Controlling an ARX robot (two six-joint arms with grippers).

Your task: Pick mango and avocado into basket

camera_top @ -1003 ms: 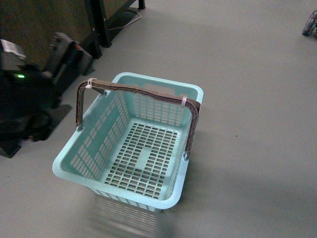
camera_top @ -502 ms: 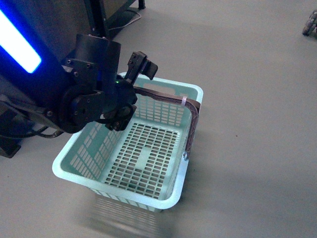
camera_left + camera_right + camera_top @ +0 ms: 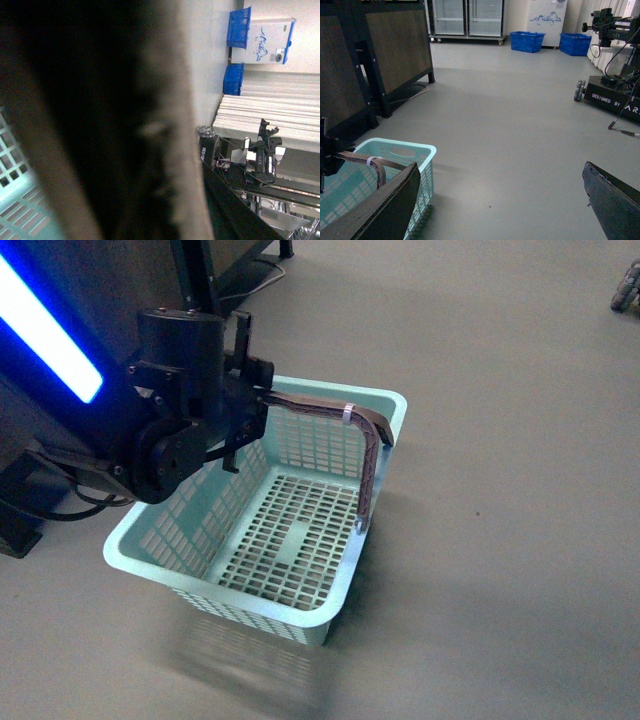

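Front view: my left arm has swung in over the basket (image 3: 330,390). About two seconds ago it was off by the cabinet. My left jaws (image 3: 250,400) now sit near the middle of the brown handle (image 3: 320,410), and as far as I can judge they are pinching it. The basket has slid and turned a little on the floor (image 3: 500,540) since half a second ago, so I take it that I have hold of it. It is empty.

Left wrist view: mostly a dark, close blur, with a bit of the teal lattice (image 3: 15,200) in one corner and the floor, blue bins and other equipment clear on the right.

Right wrist view: my right jaws (image 3: 500,175) are spread wide with nothing between them, and the basket lies off to one side.

No view shows the mango or the avocado, so the picking itself has not started.
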